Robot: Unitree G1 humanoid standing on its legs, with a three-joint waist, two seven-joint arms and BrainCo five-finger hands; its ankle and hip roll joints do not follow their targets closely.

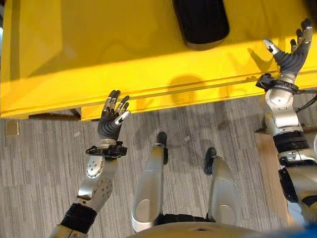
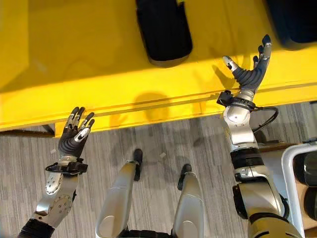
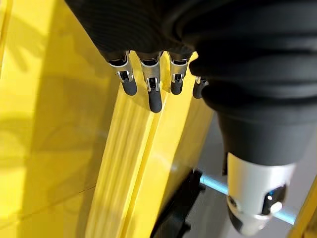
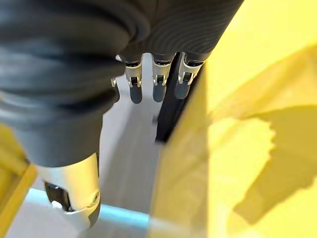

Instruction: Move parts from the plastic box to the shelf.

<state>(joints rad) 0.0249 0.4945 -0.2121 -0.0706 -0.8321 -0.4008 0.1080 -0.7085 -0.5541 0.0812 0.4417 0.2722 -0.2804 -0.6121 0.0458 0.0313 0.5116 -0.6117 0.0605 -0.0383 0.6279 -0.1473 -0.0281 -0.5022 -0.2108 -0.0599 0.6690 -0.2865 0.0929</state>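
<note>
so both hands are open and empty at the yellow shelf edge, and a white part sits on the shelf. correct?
Nearly. The part on the yellow shelf is black, not white, as the left eye view shows. The left hand and right hand are open and empty.

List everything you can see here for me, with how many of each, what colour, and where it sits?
yellow shelf: one, bright yellow, spanning the scene ahead of the robot
black part: one, black with a grey end, lying on the shelf near its front edge
second black part: one, black, on the shelf at the far right
plastic box: one, white rim, on the robot's right, dark round items inside
floor: grey striped carpet below the shelf
left hand: open, empty, at the shelf's front edge
right hand: open, empty, raised over the shelf
</note>
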